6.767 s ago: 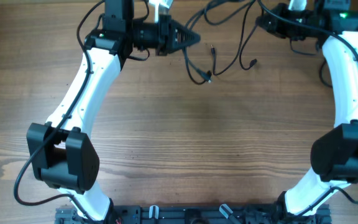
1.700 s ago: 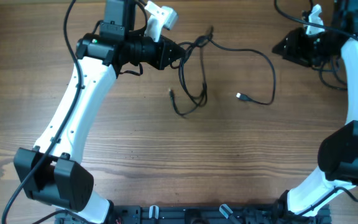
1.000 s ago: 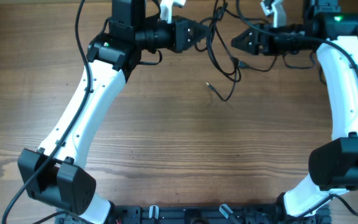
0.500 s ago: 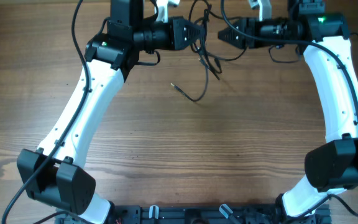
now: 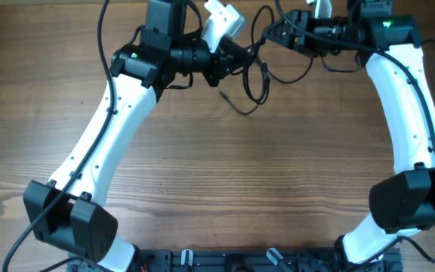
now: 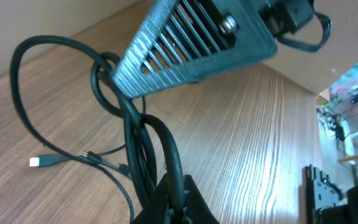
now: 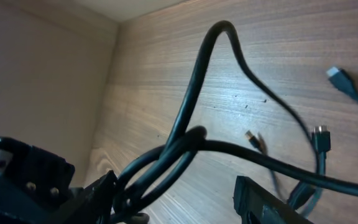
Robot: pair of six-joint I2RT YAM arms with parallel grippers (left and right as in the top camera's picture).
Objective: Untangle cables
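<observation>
A wood-grain bench (image 5: 217, 174) carries everything, with a black rail (image 5: 240, 261) along its near edge and a plain beige wall (image 7: 36, 74) beyond one side. The two white arms reach to the far side and their tips come nose to nose there, so each crowds the other's view. The ribbed grey finger (image 6: 185, 50) of the right pincer (image 5: 272, 32) hangs across the top of the left wrist view, directly over the cords.

The left pincer (image 5: 239, 60) is squeezed tight on the cables (image 5: 252, 83), with several strands pinched together between its fingertips. The right pincer is part open and has no grip (one strand runs just past its lower finger (image 7: 266, 199)).

The cables are thin, black and glossy. They are bunched between the two pincers at the bench's far middle, with loops drooping toward the wood. Loose ends trail out from the bunch: a silver-tipped plug (image 6: 37, 162) and a dark plug (image 7: 338, 75).
</observation>
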